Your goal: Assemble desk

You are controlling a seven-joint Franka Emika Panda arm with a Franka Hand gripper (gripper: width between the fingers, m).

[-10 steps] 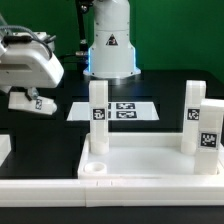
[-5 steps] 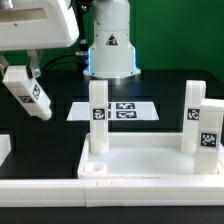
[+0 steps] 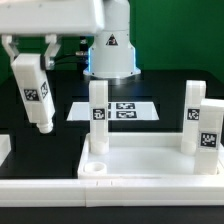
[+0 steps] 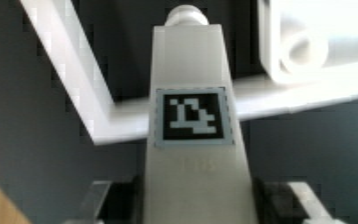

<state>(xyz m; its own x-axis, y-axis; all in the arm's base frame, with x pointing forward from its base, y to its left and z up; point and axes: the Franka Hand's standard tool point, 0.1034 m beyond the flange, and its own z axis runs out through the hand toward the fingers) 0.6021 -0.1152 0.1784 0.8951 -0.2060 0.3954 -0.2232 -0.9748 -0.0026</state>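
My gripper (image 3: 30, 52) hangs at the upper part of the exterior view's left, shut on a white square leg (image 3: 36, 92) that points down, slightly tilted, tag facing the camera. The leg's lower end floats above the black table, left of the tabletop (image 3: 150, 160). The tabletop lies in front with three legs standing in its corners: one at the back left (image 3: 97, 118) and two at the exterior view's right (image 3: 192, 112) (image 3: 208, 128). The front-left corner socket (image 3: 92, 168) is empty. In the wrist view the held leg (image 4: 194, 90) fills the middle between my fingers (image 4: 297, 198), with the tabletop's rim (image 4: 87, 90) beyond it.
The marker board (image 3: 128, 110) lies flat behind the tabletop. The robot base (image 3: 110, 50) stands at the back centre. A white piece (image 3: 4, 150) shows at the exterior view's left edge, and a white strip (image 3: 100, 190) runs along the front.
The gripper has travelled toward the exterior view's right and risen with the leg. The leg has swung from a nearly level pose to nearly upright.
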